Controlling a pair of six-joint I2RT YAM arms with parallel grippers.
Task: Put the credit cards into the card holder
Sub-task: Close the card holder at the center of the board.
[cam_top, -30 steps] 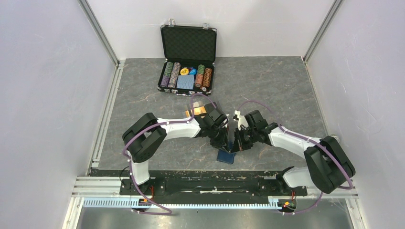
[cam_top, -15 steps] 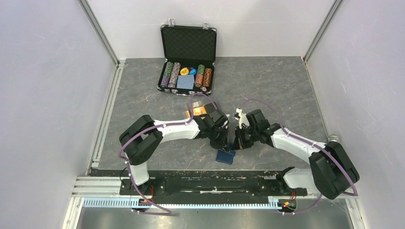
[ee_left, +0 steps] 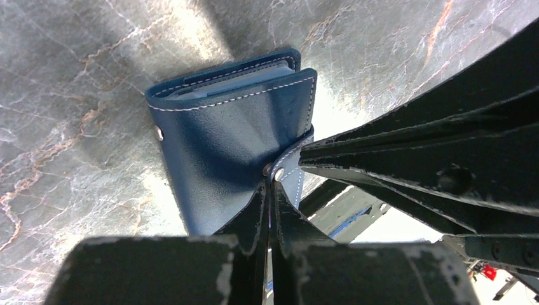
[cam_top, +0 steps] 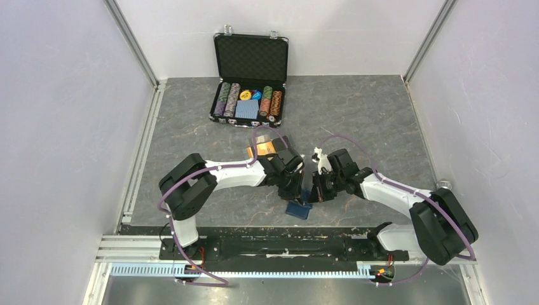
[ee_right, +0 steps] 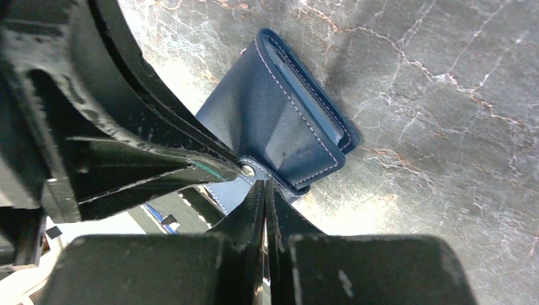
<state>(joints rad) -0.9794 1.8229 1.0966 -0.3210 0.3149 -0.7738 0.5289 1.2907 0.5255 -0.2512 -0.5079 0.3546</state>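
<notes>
The card holder, a navy wallet with white stitching, lies folded on the table near the front centre. It is also visible in the left wrist view and the right wrist view. Its snap tab sticks out where both grippers meet. My left gripper is shut, its tip against the tab's snap. My right gripper is shut too, touching the tab's edge from the other side. Gold-orange credit cards show just behind my left wrist.
An open black chip case with poker chips and a blue deck stands at the back centre. White walls enclose the table on the left, right and back. The two wrists almost touch over the holder.
A dark flap that stood upright between the two grippers still stands. Both wrists have stayed at about the same height over the holder. Both grippers stay shut.
</notes>
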